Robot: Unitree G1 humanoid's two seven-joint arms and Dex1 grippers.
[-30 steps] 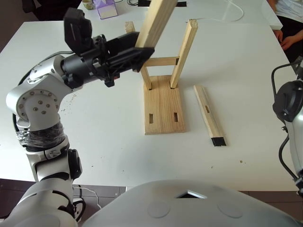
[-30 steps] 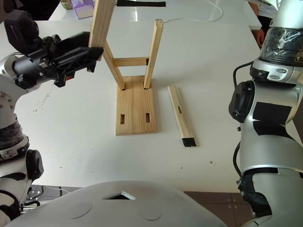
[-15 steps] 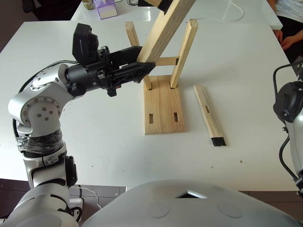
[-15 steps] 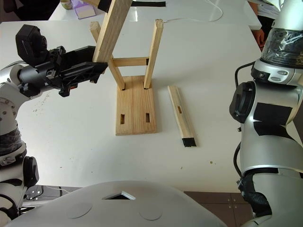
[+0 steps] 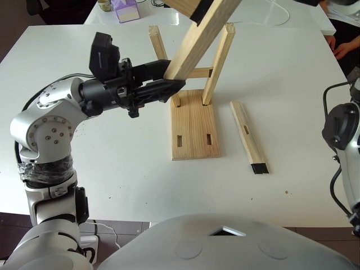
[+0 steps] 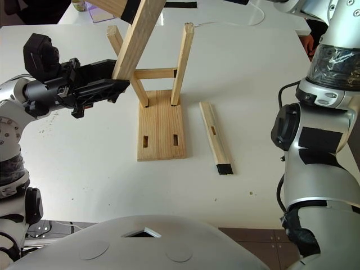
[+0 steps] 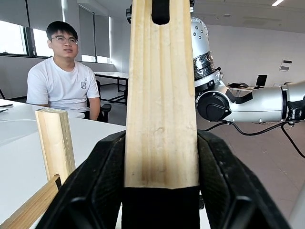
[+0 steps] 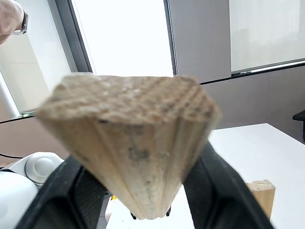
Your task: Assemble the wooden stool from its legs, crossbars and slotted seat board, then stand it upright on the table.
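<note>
The slotted seat board (image 5: 194,132) lies flat on the white table. Two legs (image 5: 218,64) (image 5: 160,50) stand in its far slots, joined by a crossbar (image 5: 194,72). My left gripper (image 5: 171,80) is shut on the lower end of a third leg (image 5: 199,42), which slants up and to the right just above the standing frame. In the left wrist view this leg (image 7: 161,95) rises between the black fingers (image 7: 97,183). Another wooden piece (image 5: 183,4) with a black end meets the leg partway along. My right gripper (image 8: 143,188) is shut on a wooden piece's end (image 8: 128,114).
A loose leg (image 5: 248,136) with a black tip lies on the table right of the seat board. A tissue box (image 5: 125,10) and a white cable (image 5: 278,17) sit at the table's far edge. Bare table (image 5: 112,163) spreads in front and to the left.
My left gripper has moved right and down toward the standing frame, and the held leg has tilted further to the right. A black-ended wooden piece has come into view partway along the leg.
</note>
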